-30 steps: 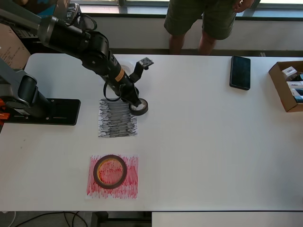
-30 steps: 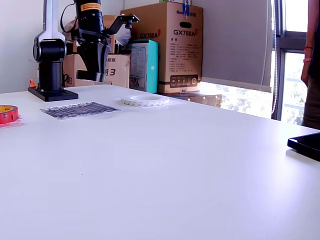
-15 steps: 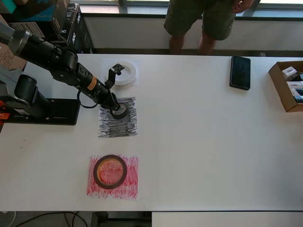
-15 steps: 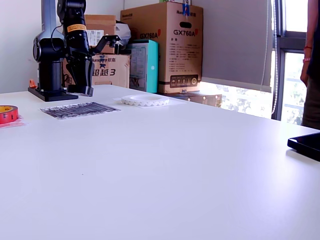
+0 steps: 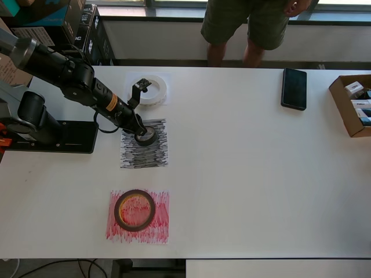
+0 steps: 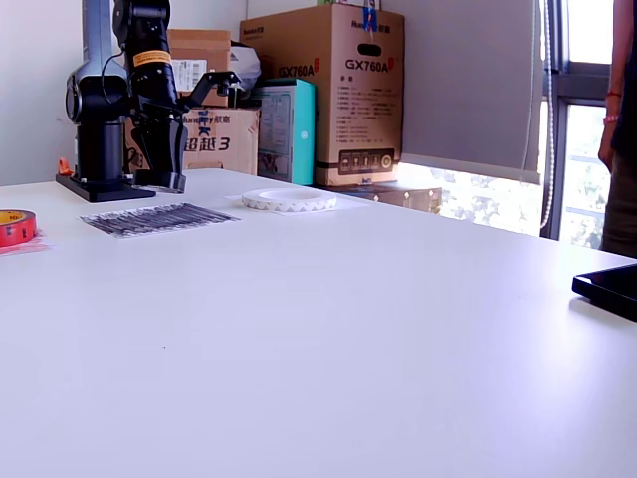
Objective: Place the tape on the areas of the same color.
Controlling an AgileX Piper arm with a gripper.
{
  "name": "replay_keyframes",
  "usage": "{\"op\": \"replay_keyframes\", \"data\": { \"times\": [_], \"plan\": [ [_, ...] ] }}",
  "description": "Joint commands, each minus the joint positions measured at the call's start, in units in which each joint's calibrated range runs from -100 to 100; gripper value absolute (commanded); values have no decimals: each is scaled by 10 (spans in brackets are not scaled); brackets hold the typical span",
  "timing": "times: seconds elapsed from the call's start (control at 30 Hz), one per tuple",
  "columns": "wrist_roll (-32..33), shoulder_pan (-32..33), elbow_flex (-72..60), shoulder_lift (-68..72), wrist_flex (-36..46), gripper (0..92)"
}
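With the red roll (image 5: 134, 210) and white ring (image 5: 152, 90) already matched, the hand (image 5: 142, 136) sets the black roll (image 5: 146, 136) on the black-scribbled sheet (image 5: 144, 152), apparently gripping it; letting go comes next.

At the upper left of the frame we saw the end effector (image 6: 159, 179) low over the worktop (image 6: 378, 339), a black roll (image 6: 161, 181) at its tip; how its jaws stood we could not tell. Just in front lay the black-scribbled sheet (image 6: 159, 218). The white ring (image 6: 290, 200) lay flat right of it. The red roll (image 6: 16, 226) sat at the left edge. Cardboard boxes (image 6: 343, 95) stood behind.
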Motion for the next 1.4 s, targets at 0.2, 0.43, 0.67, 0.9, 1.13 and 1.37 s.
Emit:
{"op": "replay_keyframes", "data": {
  "times": [0.2, 0.43, 0.67, 0.9, 1.13, 1.37],
  "plan": [
    [2, -5, -3, 4, -2, 243],
    [0, -5, -2, 4, -2, 413],
    [-3, -5, -2, 4, -2, 494],
    [0, -13, -4, 4, 7, 494],
    [13, -29, -5, -1, 63, 494],
    [45, -34, -62, -5, 69, 494]
  ]
}}
